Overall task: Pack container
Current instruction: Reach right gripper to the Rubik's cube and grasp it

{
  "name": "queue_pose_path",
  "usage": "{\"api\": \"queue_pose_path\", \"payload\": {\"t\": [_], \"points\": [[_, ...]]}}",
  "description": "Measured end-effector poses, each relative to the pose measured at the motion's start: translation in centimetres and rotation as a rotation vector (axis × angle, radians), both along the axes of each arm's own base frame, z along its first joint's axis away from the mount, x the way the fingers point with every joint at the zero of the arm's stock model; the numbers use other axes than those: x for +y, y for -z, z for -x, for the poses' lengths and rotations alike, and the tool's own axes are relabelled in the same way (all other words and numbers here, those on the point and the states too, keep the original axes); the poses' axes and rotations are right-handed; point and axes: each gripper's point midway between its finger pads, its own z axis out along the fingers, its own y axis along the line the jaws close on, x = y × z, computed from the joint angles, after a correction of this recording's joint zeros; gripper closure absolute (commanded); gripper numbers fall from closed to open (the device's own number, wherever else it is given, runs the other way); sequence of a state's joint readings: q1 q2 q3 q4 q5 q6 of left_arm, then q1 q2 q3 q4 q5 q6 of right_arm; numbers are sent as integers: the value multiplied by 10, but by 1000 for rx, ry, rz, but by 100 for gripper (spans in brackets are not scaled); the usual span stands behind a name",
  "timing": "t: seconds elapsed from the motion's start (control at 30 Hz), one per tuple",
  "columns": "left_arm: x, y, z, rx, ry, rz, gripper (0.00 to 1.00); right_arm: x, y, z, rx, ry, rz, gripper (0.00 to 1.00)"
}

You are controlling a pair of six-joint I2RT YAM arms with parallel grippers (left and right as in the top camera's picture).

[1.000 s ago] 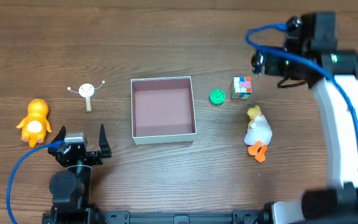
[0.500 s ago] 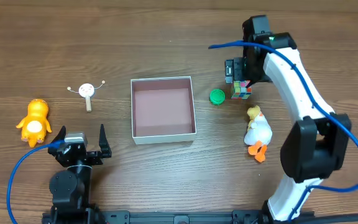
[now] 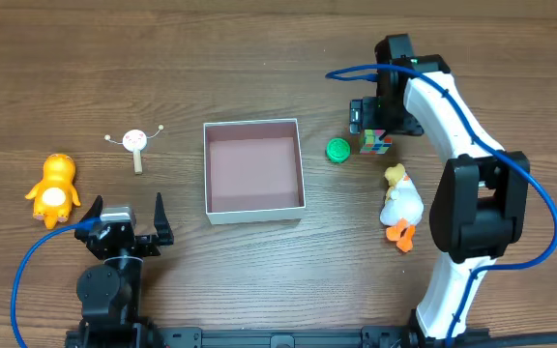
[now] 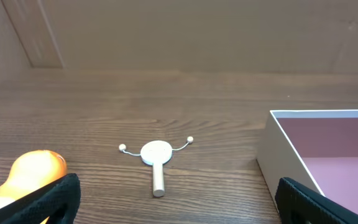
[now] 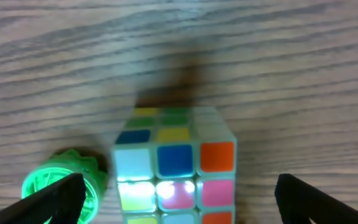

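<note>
Container (image 3: 254,125): sitting open-topped on the desk (image 3: 259,58), ahead and right of the left gripper (image 3: 127,207); showing only bare pink floor inside.
Left gripper: held well above the desk, pointing nearly level, spreading wide, gripping nothing.
Right gripper (image 5: 179,194): hovering over the colour cube (image 5: 176,163), standing wide, fingers (image 5: 58,196) flanking it without touching.
Green disc (image 5: 64,183): lying just beside the cube, between the right gripper and the container.
Drum toy (image 4: 155,157): lying straight ahead of the left gripper, outside the container.
Duck (image 3: 400,205): lying near the right gripper, outside the container.
</note>
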State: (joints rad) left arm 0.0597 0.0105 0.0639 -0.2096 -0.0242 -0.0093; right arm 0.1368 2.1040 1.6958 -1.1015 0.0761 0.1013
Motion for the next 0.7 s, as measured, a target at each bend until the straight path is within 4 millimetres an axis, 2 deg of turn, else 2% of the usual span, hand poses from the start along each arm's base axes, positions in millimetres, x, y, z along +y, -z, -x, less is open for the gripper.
{"api": "queue_pose_path", "payload": {"t": [0.17,0.3,0.37,0.7], "points": [[0,0,0,0,0,0,0,-8,13,9,34,19,-4,0],[0,0,0,0,0,0,0,-10,13,5,15,24,-8,1],[0,0,0,0,0,0,0,-10,13,4,12,24,-8,9],[0,0,0,0,0,0,0,-3,16,1,-1,22,-47,7]]}}
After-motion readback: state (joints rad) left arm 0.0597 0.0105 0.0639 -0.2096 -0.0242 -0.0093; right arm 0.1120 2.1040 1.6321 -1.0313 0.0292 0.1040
